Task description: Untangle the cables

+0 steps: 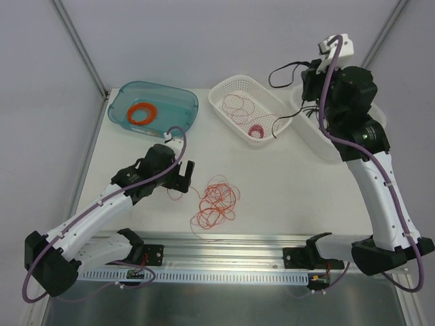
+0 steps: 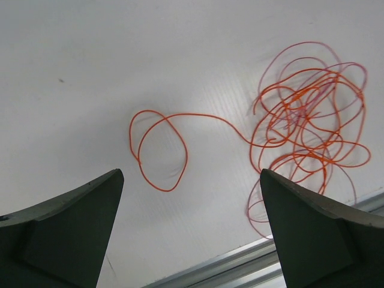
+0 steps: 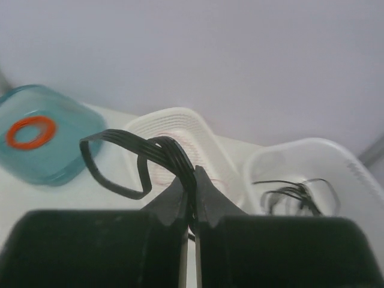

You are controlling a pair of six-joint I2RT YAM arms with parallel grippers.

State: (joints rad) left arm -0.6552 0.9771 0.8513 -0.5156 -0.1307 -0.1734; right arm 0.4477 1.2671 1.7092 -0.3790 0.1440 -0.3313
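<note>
Clear teal tub [image 1: 190, 102], rounded, w/ 1 thick orange ring [image 1: 143, 113]. Left gripper [image 2: 192, 180] wide open, empty, over white table [image 1: 285, 190]; thin orange cables [image 2: 306, 126] lie there in 1 curly tangle, 1 loop trailing left. White slotted basket [image 1: 219, 88]: fine red cables [image 1: 238, 104], 1 pink spool [image 1: 256, 131]. Right gripper [image 3: 193, 180] clamped on looped black cables [image 3: 138, 156]; more black strands [image 3: 294, 195] in smooth white bin [image 3: 354, 174].
</note>
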